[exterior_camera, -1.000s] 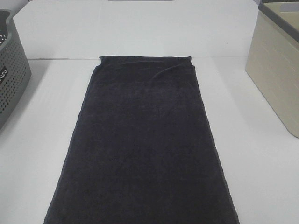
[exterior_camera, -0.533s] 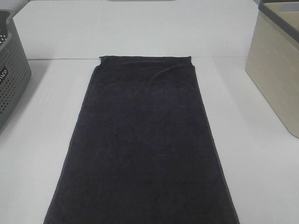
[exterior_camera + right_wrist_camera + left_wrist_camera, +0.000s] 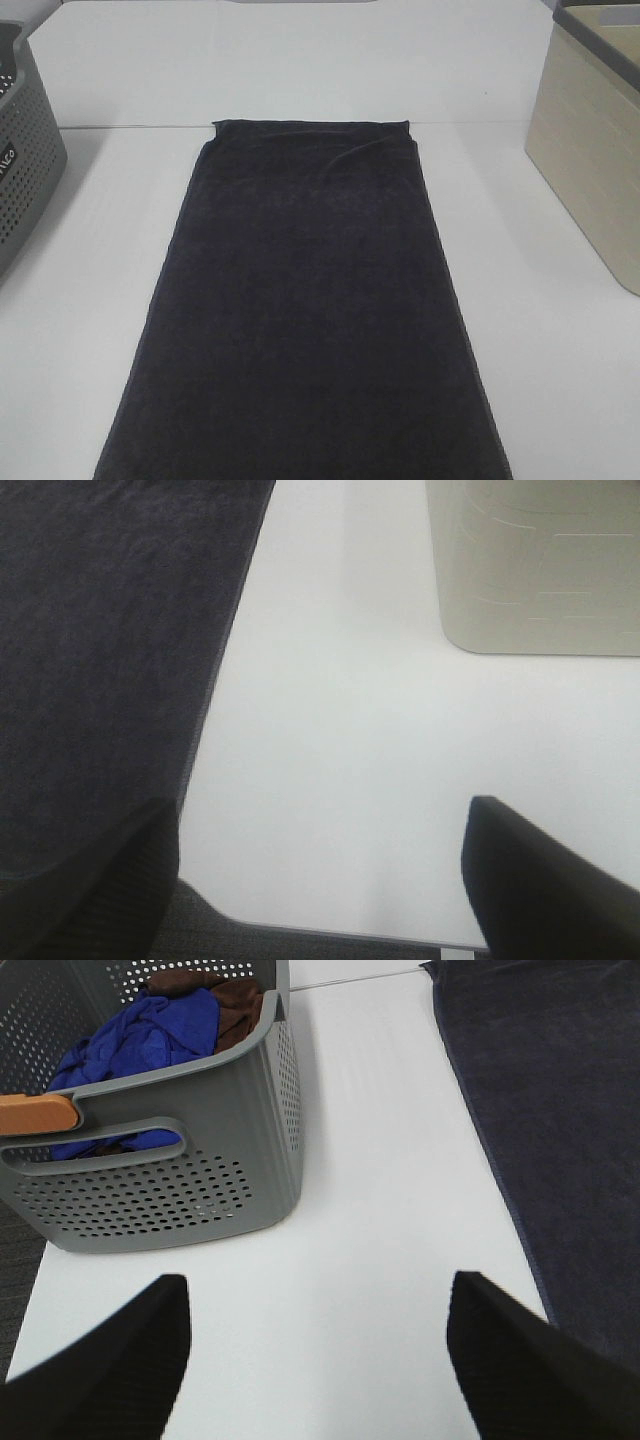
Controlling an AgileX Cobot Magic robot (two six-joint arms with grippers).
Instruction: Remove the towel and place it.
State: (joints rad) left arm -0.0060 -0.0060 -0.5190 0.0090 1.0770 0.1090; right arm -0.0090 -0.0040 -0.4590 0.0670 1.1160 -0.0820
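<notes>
Two bins flank the white table (image 3: 560,330) in the high view: a grey perforated basket (image 3: 25,170) at the left edge of the frame and a beige bin (image 3: 590,160) at the upper right, both clear of the cloth. The towel (image 3: 310,310) lies flat and uncovered down the middle of the frame, its long axis running from the bottom edge up to a short hem near the table seam, with a faint wrinkle near that top end. The grey basket holds a blue cloth (image 3: 150,1030) and a brown cloth (image 3: 225,1000); the beige bin's inside is not visible. The left gripper (image 3: 315,1360) hangs over bare table between basket and towel, jaws apart and holding nothing. The right gripper (image 3: 320,880) likewise stands wide and empty beside the towel's edge.
</notes>
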